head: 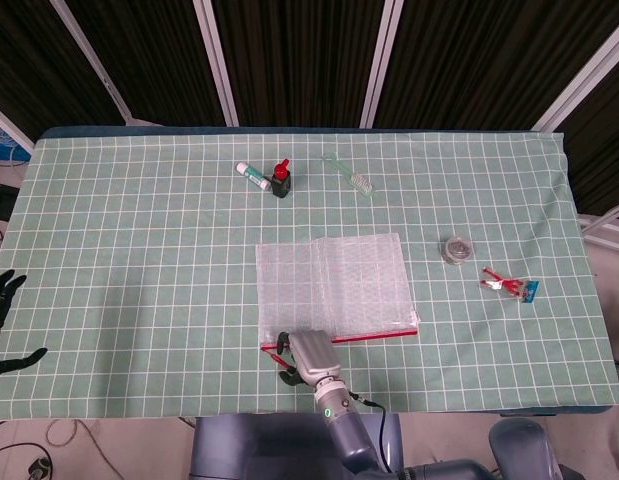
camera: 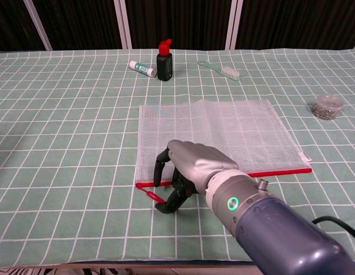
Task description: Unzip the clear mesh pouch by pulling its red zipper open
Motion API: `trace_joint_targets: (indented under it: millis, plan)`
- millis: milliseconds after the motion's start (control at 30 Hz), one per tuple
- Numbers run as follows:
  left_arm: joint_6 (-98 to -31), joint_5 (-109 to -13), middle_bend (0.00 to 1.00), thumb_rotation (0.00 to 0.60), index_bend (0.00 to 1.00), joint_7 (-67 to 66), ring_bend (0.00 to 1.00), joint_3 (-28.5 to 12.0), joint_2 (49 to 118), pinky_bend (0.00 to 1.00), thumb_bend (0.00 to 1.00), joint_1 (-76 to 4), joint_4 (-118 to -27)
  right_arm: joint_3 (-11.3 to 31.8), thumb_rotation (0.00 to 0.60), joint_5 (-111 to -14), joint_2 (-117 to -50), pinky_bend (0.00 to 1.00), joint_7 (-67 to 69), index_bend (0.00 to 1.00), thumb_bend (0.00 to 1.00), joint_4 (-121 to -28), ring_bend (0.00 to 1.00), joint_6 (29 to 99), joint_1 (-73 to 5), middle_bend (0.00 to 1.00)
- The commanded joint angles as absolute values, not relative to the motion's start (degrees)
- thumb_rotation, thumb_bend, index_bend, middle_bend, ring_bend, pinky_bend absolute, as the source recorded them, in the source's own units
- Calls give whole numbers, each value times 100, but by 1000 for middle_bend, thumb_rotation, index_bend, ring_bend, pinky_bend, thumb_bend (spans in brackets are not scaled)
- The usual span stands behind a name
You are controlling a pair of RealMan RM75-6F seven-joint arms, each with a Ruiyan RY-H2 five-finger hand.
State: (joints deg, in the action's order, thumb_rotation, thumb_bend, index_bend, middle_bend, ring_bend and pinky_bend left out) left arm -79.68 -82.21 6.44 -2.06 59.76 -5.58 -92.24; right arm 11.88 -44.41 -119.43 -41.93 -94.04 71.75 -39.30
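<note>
The clear mesh pouch [head: 334, 280] [camera: 223, 129] lies flat mid-table, its red zipper [camera: 280, 171] running along the near edge. A red pull strap [camera: 149, 195] trails from the zipper's left end toward the near edge. My right hand [camera: 186, 172] [head: 301, 352] hovers over that left end with its fingers [camera: 160, 172] curled down. Its thumb tip covers the strap's black end, and the strap lies on the cloth in the gap between fingers and thumb. My left hand [head: 1, 298] hangs off the table's left side with its fingers spread, holding nothing.
At the back stand a white tube [camera: 141, 69], a black bottle with a red cap [camera: 164, 60] and a clear green brush [camera: 223, 70]. A small jar [camera: 329, 106] and a red-and-blue packet [head: 509, 286] lie to the right. The table carries a green checked cloth [camera: 62, 143].
</note>
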Motion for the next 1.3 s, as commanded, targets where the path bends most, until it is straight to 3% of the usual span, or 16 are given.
trace_joint_targets:
  millis: [33, 600, 933, 1300]
  plan:
    - [-7963, -8219, 0, 600, 0, 660, 0, -209, 5974, 0, 0, -562, -9228, 1201, 600, -4459, -12042, 1000, -4129, 493, 336, -9276, 1000, 7174, -3911, 1000]
    - [-7976, -8256, 0, 600, 0, 752, 0, -200, 5972, 0, 0, -566, -9208, 1250, 600, -4431, -12318, 1000, -4089, 520, 358, -8863, 1000, 7113, -3808, 1000]
    - [-7960, -8250, 0, 600, 0, 786, 0, -195, 5963, 0, 0, -570, -9214, 1250, 600, -4417, -12327, 1000, -4076, 539, 448, -8784, 1000, 7069, -3724, 1000]
    - [-7954, -8238, 0, 600, 0, 791, 0, -196, 5962, 0, 0, -572, -9221, 1249, 600, -4469, -12342, 1000, -4065, 550, 468, -8785, 1000, 7042, -3664, 1000]
